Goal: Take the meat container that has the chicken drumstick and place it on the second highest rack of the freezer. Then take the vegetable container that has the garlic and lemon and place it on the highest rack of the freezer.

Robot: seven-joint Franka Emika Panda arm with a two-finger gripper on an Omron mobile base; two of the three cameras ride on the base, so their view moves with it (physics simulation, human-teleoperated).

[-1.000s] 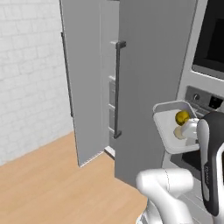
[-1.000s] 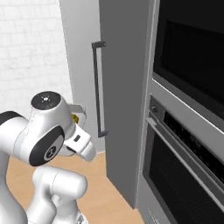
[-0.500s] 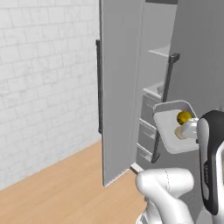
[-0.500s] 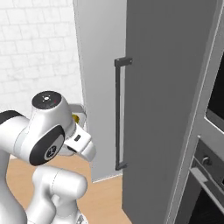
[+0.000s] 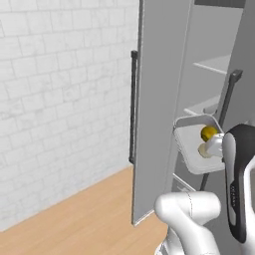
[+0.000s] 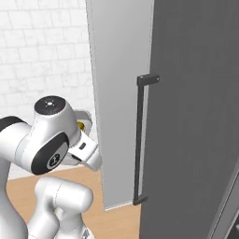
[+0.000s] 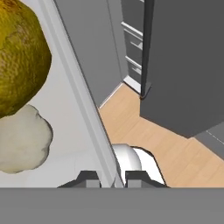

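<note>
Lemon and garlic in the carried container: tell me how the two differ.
Colour: the lemon is yellow with olive shading; the garlic is off-white.
Surface: the lemon looks finely pitted; the garlic looks smooth but lumpy in outline.
Size in the hand view: the lemon looks larger, though it may simply lie closer to the camera.
Shared: both are roundish and lie side by side in the pale container, whose rim the hand pinches, near the freezer.

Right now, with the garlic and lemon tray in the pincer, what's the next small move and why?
Probably hold the tray still and drive the base closer to the freezer's highest rack. The pincer is shut on the tray's rim, the lemon and garlic sit inside, and the freezer stands open with that shelf well above the tray.
</note>
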